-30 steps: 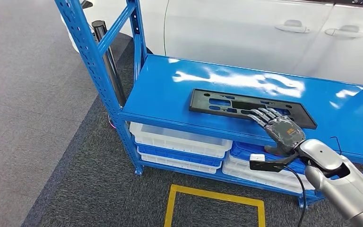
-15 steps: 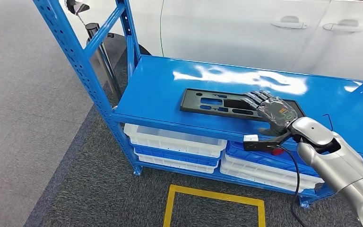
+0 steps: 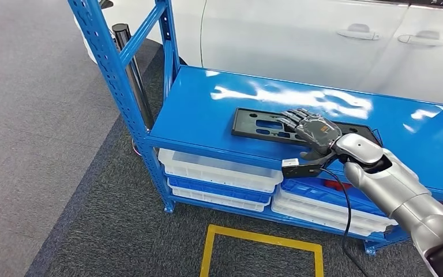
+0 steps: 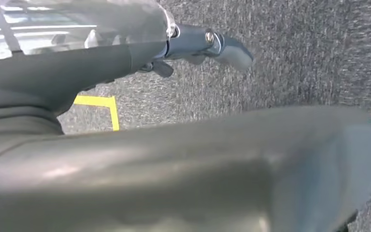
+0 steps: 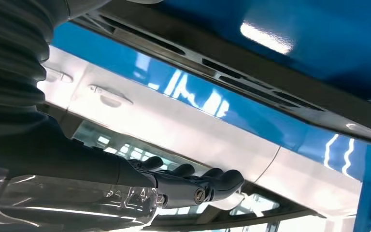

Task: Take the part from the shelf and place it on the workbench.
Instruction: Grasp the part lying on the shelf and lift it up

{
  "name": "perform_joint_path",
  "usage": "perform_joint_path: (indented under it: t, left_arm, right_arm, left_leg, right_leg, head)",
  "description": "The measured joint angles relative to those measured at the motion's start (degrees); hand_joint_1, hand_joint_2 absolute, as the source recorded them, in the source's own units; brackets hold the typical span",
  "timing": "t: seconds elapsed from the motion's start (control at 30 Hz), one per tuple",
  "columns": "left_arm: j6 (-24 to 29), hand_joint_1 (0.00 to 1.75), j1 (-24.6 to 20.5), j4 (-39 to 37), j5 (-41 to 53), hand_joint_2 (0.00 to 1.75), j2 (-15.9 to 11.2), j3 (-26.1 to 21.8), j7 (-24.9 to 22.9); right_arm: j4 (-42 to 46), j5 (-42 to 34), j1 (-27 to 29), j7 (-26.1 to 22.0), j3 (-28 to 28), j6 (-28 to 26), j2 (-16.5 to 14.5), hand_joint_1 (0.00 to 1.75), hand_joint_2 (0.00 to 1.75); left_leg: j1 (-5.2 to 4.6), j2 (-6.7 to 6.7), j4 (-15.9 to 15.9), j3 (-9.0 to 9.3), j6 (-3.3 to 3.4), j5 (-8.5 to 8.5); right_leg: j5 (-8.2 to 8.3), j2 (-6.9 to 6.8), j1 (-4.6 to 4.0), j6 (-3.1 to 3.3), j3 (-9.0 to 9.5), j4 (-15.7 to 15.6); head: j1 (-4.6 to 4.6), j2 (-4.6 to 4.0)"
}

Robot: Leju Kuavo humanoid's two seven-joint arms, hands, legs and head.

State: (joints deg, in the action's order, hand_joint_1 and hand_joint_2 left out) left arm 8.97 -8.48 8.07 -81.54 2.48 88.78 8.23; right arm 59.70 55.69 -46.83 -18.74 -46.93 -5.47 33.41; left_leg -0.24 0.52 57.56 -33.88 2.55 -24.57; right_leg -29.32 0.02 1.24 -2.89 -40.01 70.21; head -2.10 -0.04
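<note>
The part (image 3: 258, 124) is a flat black rectangular panel with several cutouts, lying on the blue shelf (image 3: 207, 109). My right hand (image 3: 313, 130) lies over the part's middle and right portion, fingers stretched out flat across it and thumb near its front edge, gripping nothing. In the right wrist view the straight dark fingers (image 5: 198, 186) reach out beside the part (image 5: 251, 79), which shows as a long dark strip with slots. My left hand (image 4: 198, 43) hangs over the grey carpet, its fingers straight and holding nothing.
White and blue bins (image 3: 219, 173) are stacked under the shelf. A blue perforated upright (image 3: 112, 69) stands at the shelf's left corner. A white car door (image 3: 300, 40) is right behind the shelf. A yellow floor marking (image 3: 262, 239) lies in front.
My right hand has slid left and farther in over the part, from its right end toward its middle. The camera swayed and came back. The part has stayed put.
</note>
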Motion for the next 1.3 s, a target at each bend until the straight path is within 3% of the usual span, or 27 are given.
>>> perform_joint_path:
  t: [0.03, 0.1, 0.17, 0.27, 0.33, 0.4, 0.43, 0.47, 0.5, 0.53, 0.6, 0.63, 0.77, 0.83, 0.9, 0.93, 0.97, 1.0, 1.07, 1.13, 1.23, 1.3]
  left_arm:
    - [0.0, 0.00, 0.0, 0.0, 0.0, 0.00, 0.0, 0.0, 0.1]
    - [0.0, 0.00, 0.0, 0.0, 0.0, 0.00, 0.1, 0.0, 0.2]
    - [0.0, 0.00, 0.0, 0.0, 0.0, 0.00, 0.1, 0.0, 0.2]
    - [0.0, 0.00, 0.0, 0.0, 0.0, 0.00, 0.2, 0.0, 0.2]
    - [0.1, 0.00, -0.1, 0.0, 0.0, 0.00, 0.2, 0.0, 0.3]
    - [0.1, 0.00, 0.0, 0.0, 0.0, 0.00, 0.2, 0.0, 0.3]
    - [0.1, 0.00, 0.0, 0.0, 0.0, 0.00, 0.2, 0.0, 0.3]
    - [0.1, 0.00, 0.1, 0.0, 0.0, 0.00, 0.2, 0.0, 0.3]
    - [0.1, 0.00, 0.1, 0.0, 0.0, 0.00, 0.2, 0.0, 0.3]
    - [0.1, 0.00, 0.1, 0.0, 0.0, 0.00, 0.2, 0.0, 0.3]
    - [0.1, 0.00, 0.0, 0.0, 0.0, 0.00, 0.2, 0.0, 0.3]
    - [0.1, 0.00, 0.0, 0.0, 0.0, 0.00, 0.2, 0.0, 0.3]
    - [0.2, 0.00, 0.0, 0.0, 0.0, 0.00, 0.2, 0.0, 0.4]
    - [0.3, 0.00, -0.1, 0.0, 0.0, 0.00, 0.2, 0.0, 0.6]
    - [0.4, 0.00, -0.1, 0.0, 0.0, 0.00, 0.3, 0.0, 0.7]
    - [0.4, 0.00, -0.1, 0.0, 0.0, 0.00, 0.3, 0.0, 0.8]
    - [0.4, 0.00, 0.0, 0.0, 0.0, 0.00, 0.4, 0.0, 0.8]
    - [0.4, 0.00, 0.0, 0.0, 0.0, 0.00, 0.4, 0.0, 0.8]
    - [0.5, 0.00, -0.1, 0.0, -0.1, 0.00, 0.4, 0.0, 0.9]
    - [0.5, 0.00, -0.1, 0.0, -0.1, 0.00, 0.5, 0.0, 0.9]
    - [0.5, 0.00, 0.0, 0.0, -0.1, 0.00, 0.6, 0.0, 0.9]
    - [0.4, 0.00, -0.1, 0.0, -0.1, 0.00, 0.6, 0.0, 0.9]
  right_arm:
    - [-0.2, -0.1, 0.0, 0.1, -0.3, -0.7, 0.0, 0.00, 1.75]
    - [-0.6, -0.3, 0.1, 0.5, -0.9, -1.8, -0.2, 0.00, 1.75]
    - [-1.0, -0.3, 0.5, 0.8, -1.6, -2.2, -0.3, 0.00, 1.75]
    - [-1.6, -0.2, 0.9, 1.1, -2.4, -2.5, -0.7, 0.00, 1.75]
    - [-2.2, -0.2, 0.9, 1.3, -2.8, -2.7, -1.2, 0.00, 1.75]
    - [-3.2, -0.1, 0.9, 1.6, -3.2, -3.1, -1.9, 0.00, 1.75]
    - [-3.8, -0.1, 1.0, 1.8, -3.4, -3.3, -2.3, 0.00, 1.75]
    - [-4.4, 0.0, 1.1, 2.0, -3.6, -3.5, -2.6, 0.00, 1.75]
    - [-4.9, 0.0, 1.1, 2.2, -3.8, -3.6, -2.9, 0.00, 1.75]
    - [-5.3, 0.1, 1.1, 2.3, -3.9, -3.7, -3.1, 0.00, 1.75]
    - [-6.0, 0.1, 1.1, 2.4, -4.2, -3.8, -3.3, 0.00, 1.75]
    - [-6.3, 0.2, 1.1, 2.4, -4.3, -3.9, -3.4, 0.00, 1.75]
    - [-7.8, 0.7, 0.8, 2.1, -4.4, -4.1, -3.9, 0.00, 1.75]
    - [-8.8, 0.9, 0.3, 1.7, -4.6, -4.1, -4.3, 0.00, 1.75]
    - [-10.0, 0.9, -0.2, 1.4, -4.8, -3.9, -4.8, 0.00, 1.75]
    - [-10.5, 0.9, -0.2, 1.3, -5.0, -3.9, -5.1, 0.00, 1.75]
    - [-11.1, 0.9, -0.3, 1.1, -5.2, -3.9, -5.4, 0.00, 1.75]
    - [-11.6, 0.9, -0.4, 1.0, -5.4, -4.1, -5.7, 0.00, 1.75]
    - [-12.5, 0.9, -0.9, 0.9, -5.7, -4.8, -6.3, 0.00, 1.75]
    - [-13.4, 0.9, -1.4, 1.0, -6.0, -5.6, -6.9, 0.00, 1.75]
    - [-14.5, 1.0, -2.0, 1.2, -6.3, -6.0, -7.9, 0.00, 1.75]
    - [-15.2, 1.1, -2.7, 1.2, -6.5, -5.8, -8.5, 0.00, 1.75]
  left_leg:
    - [0.00, 0.04, 0.2, 0.02, -0.13, -0.14]
    - [-0.17, 0.11, 0.5, -0.10, -0.55, -0.40]
    - [-0.26, 0.11, 0.6, -0.23, -1.06, -0.49]
    - [-0.18, 0.02, 1.7, -0.61, -1.96, -1.42]
    - [-0.03, -0.07, 6.9, -2.95, -2.54, -4.31]
    - [0.21, -0.10, 14.4, -6.60, -2.92, -7.38]
    - [0.32, -0.10, 16.5, -7.75, -3.03, -7.75]
    - [0.42, -0.10, 16.6, -7.89, -3.08, -7.05]
    - [0.49, -0.11, 14.4, -6.91, -3.04, -5.40]
    - [0.53, -0.12, 10.5, -5.05, -2.92, -3.29]
    - [0.45, -0.09, 3.3, -1.51, -2.46, -0.75]
    - [0.38, -0.06, 1.5, -0.63, -2.20, -0.38]
    - [0.21, -0.04, 0.3, -0.28, -0.84, -0.02]
    - [0.35, -0.11, -0.1, -0.19, -0.29, 0.31]
    - [0.27, -0.14, -0.1, -0.29, -0.11, 0.34]
    - [0.24, -0.14, -0.1, -0.32, -0.09, 0.33]
    - [0.23, -0.12, 0.0, -0.33, -0.08, 0.32]
    - [0.24, -0.10, 0.1, -0.32, -0.12, 0.29]
    - [0.20, -0.06, 0.3, -0.34, -0.37, 0.13]
    - [0.03, -0.04, 0.7, -0.52, -0.84, -0.05]
    - [0.01, -0.09, 0.6, -0.61, -1.74, -0.12]
    - [0.05, -0.12, 2.4, -1.27, -2.37, -1.43]
  right_leg:
    - [2.07, -0.02, 0.02, 0.12, 1.84, -4.1]
    - [4.34, -0.02, -0.26, 0.57, 4.82, -10.6]
    - [4.33, 0.07, -0.63, 1.17, 5.44, -12.1]
    - [4.58, 0.11, -0.32, 2.24, 5.58, -12.5]
    - [4.66, 0.02, -0.17, 2.79, 5.76, -12.7]
    - [4.63, -0.01, -0.25, 2.99, 5.77, -12.7]
    - [4.62, -0.01, -0.28, 3.01, 5.78, -12.6]
    - [4.60, -0.01, -0.30, 3.00, 5.81, -12.6]
    - [4.56, 0.00, -0.30, 2.95, 5.88, -12.6]
    - [4.49, 0.01, -0.30, 2.85, 5.97, -12.5]
    - [4.35, 0.05, -0.47, 2.42, 6.03, -12.4]
    - [4.32, 0.07, -0.56, 2.11, 6.00, -12.4]
    - [3.83, 0.02, -0.31, 0.71, 5.73, -11.9]
    - [1.03, 0.00, -0.16, 0.27, 3.72, -7.4]
    - [-2.51, 0.01, -0.12, -0.05, 0.09, 0.4]
    - [-3.22, 0.01, -0.10, -0.15, -1.21, 3.1]
    - [-2.87, 0.00, -0.06, -0.20, -1.60, 3.9]
    - [-1.41, -0.01, -0.01, -0.19, -0.78, 2.2]
    - [2.38, -0.05, 0.02, 0.04, 3.00, -5.6]
    - [4.10, -0.02, -0.26, 0.62, 5.58, -11.2]
    - [4.21, 0.07, -0.46, 1.66, 5.87, -12.2]
    - [4.41, 0.03, -0.20, 2.40, 6.05, -12.6]
  head:
    - [0.00, 0.00]
    - [0.00, 0.00]
    - [0.00, 0.00]
    - [-0.01, 0.00]
    - [-0.01, 0.00]
    - [0.00, 0.00]
    - [0.00, 0.00]
    - [0.00, 0.00]
    - [0.00, 0.00]
    - [0.00, 0.00]
    - [0.00, 0.00]
    - [0.00, 0.00]
    - [0.00, 0.00]
    - [0.00, 0.00]
    - [0.00, 0.00]
    - [0.00, 0.00]
    - [0.00, 0.00]
    - [0.00, 0.00]
    - [0.00, 0.00]
    - [0.00, 0.00]
    - [0.00, 0.00]
    - [0.00, 0.00]
